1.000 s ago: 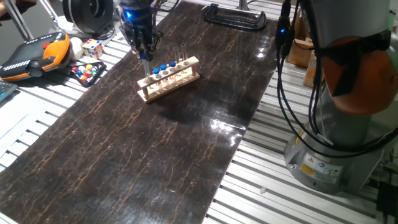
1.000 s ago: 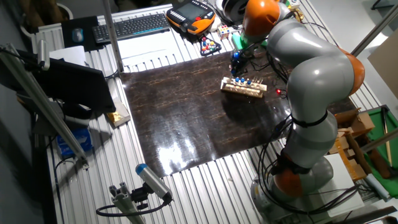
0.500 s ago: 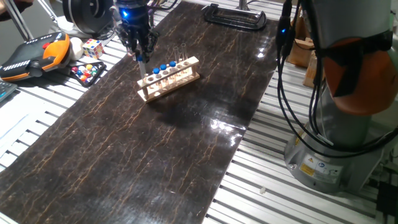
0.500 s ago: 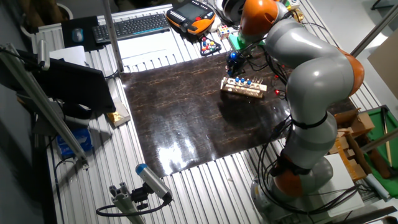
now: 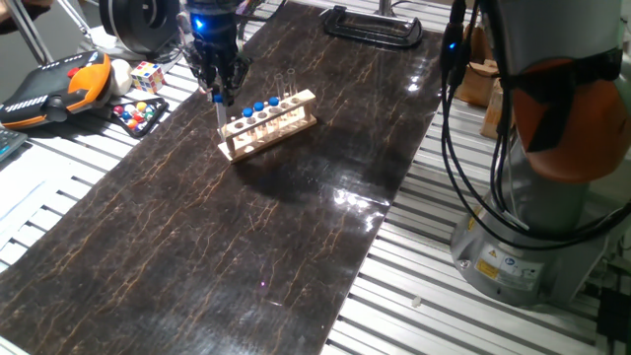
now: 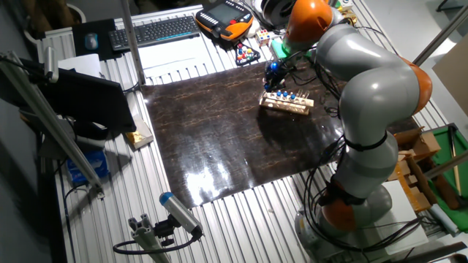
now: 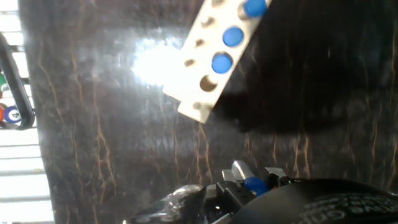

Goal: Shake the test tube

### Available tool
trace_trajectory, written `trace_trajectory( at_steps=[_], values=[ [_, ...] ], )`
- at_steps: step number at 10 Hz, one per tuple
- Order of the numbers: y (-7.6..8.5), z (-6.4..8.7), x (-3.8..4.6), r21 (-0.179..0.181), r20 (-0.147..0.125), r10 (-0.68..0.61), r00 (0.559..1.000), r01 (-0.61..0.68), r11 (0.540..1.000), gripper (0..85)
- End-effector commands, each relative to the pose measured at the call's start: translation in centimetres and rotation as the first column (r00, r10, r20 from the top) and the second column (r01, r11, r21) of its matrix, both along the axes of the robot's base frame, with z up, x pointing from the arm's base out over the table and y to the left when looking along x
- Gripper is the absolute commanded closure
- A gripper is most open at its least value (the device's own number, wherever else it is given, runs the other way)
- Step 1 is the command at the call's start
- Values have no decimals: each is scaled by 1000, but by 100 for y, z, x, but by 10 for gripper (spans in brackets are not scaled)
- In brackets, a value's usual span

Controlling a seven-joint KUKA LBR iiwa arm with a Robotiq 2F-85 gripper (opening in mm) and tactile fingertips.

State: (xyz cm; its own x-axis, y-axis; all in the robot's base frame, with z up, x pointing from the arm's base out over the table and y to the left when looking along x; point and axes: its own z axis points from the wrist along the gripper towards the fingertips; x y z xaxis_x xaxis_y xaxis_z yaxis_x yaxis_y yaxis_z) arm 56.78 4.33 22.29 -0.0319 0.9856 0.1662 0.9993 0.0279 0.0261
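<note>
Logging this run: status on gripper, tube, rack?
Gripper shut on the test tube, lifted clear of the wooden rack. End hole empty, three blue-capped tubes left in the rack. Nothing in the way.

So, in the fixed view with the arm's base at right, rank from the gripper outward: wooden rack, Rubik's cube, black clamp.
1. Wooden rack, just right of and below the gripper.
2. Rubik's cube, to its left, off the mat.
3. Black clamp, far right, at the mat's back edge.
</note>
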Motion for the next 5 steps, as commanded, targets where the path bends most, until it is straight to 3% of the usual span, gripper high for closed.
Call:
trace_trajectory(
  at_steps=[1,3,5],
  values=[
    [-42,16,15,-104,14,112,994,-110,989,843],
    [-107,48,25,-205,6,247,969,-241,949,843],
    [-146,79,16,-304,-28,376,926,-366,880,843]
  ],
)
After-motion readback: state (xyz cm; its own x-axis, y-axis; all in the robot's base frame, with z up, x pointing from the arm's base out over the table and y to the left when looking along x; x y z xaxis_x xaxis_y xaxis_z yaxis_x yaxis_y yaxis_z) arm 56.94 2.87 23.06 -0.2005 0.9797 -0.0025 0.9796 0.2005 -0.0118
